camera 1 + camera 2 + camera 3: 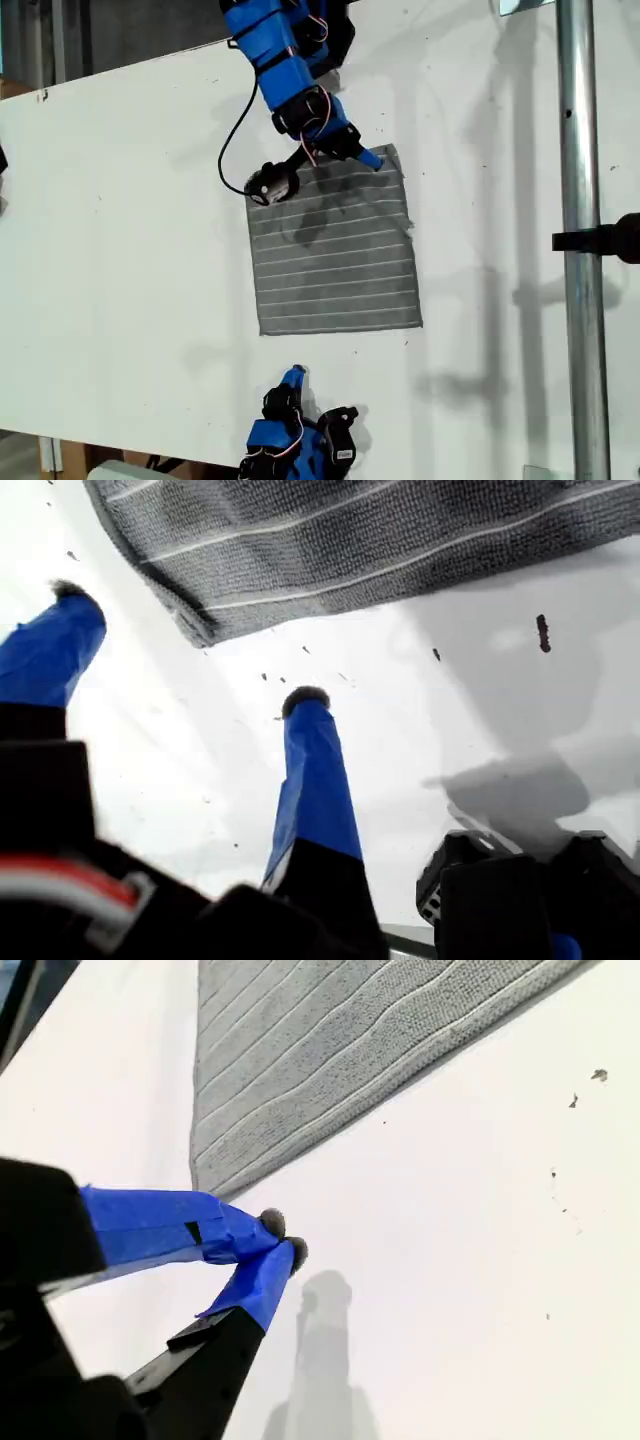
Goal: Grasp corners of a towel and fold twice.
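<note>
The grey striped towel [335, 260] lies flat and unfolded on the white table [120, 250]. My first gripper [293, 378] rises from the exterior view's bottom edge, just short of the towel's near hem. Its blue fingers [305, 695] stand open on bare table, and one towel corner [197, 632] lies a little ahead of them on the towel [350, 540]. My second gripper [372, 158] reaches in from the exterior view's top. It is shut [285, 1238] with nothing between its tips, right beside another corner [200, 1182] of the towel [330, 1040].
A metal pole [578, 240] with a black clamp [605, 240] runs down the exterior view's right side. A black cable [232, 140] loops off the second arm onto the table. Small dark specks [541, 632] dot the surface.
</note>
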